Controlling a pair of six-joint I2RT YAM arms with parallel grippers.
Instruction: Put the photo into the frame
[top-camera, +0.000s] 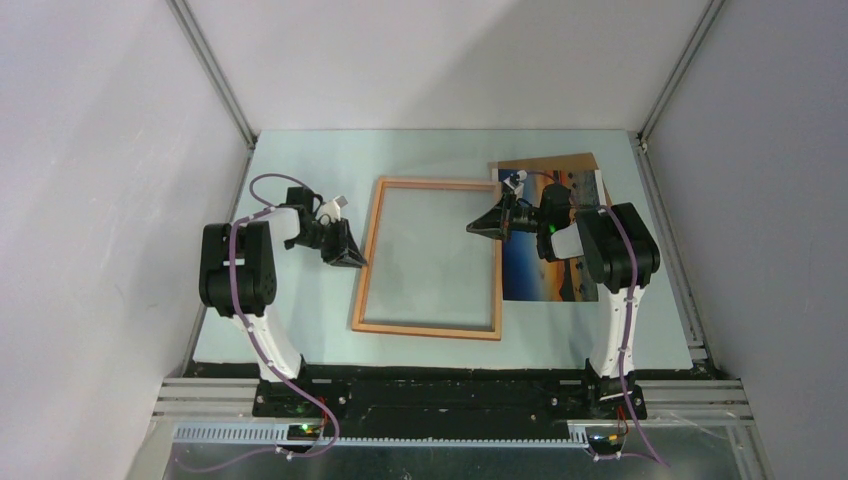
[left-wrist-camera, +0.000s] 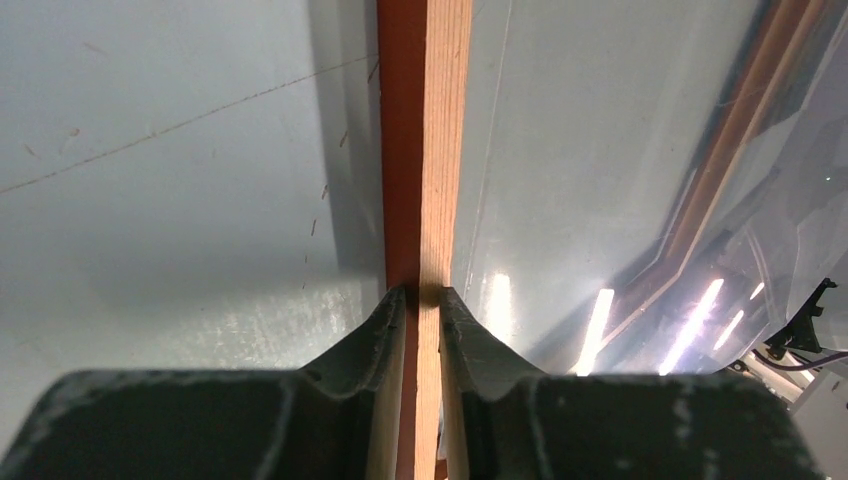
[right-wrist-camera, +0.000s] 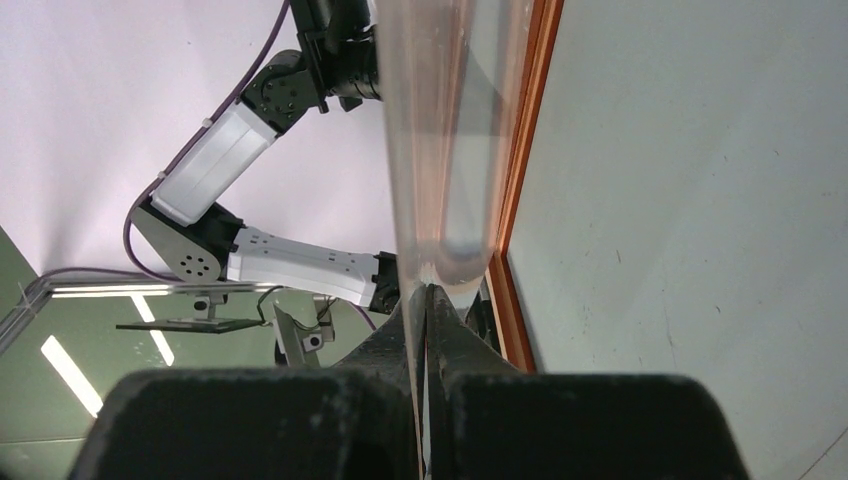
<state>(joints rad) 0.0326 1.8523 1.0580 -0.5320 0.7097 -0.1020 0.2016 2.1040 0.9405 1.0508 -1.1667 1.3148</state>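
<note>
Because the left gripper (top-camera: 347, 252) appears from overhead only as a dark wedge, its jaws cannot be read in that view. In the left wrist view the left gripper (left-wrist-camera: 425, 300) is seen closed on the left rail of the thin orange-brown wooden picture frame (left-wrist-camera: 425, 150), with one finger pressed against each side of the wood. The rail's near end is cut off behind the fingers. The left arm is raised from its base to a bent elbow, and its forearm is stretched rightward to the rail.

The frame (top-camera: 430, 328) is laid flat at the middle of the pale grey-green table (top-camera: 300, 160). Its clear pane (right-wrist-camera: 440, 150) is crossed by reflections in the left wrist view, but the table can be made out through it.

The right gripper (top-camera: 487, 226) is held well above the frame, just inside its right rail. In the right wrist view the right gripper (right-wrist-camera: 428, 295) is seen almost fully closed on a thin edge just inside the orange rail. The clear pane is pinched, not the wood.

The right arm is bent at the elbow and reaches leftward over the rectangular sunset photo (top-camera: 535, 275). The photo lies on the table just right of the frame, outside it, and its middle and right side are hidden by the arm. A brown strip (top-camera: 560, 162) is visible along the photo's far edge, and what it is cannot be determined.
</note>
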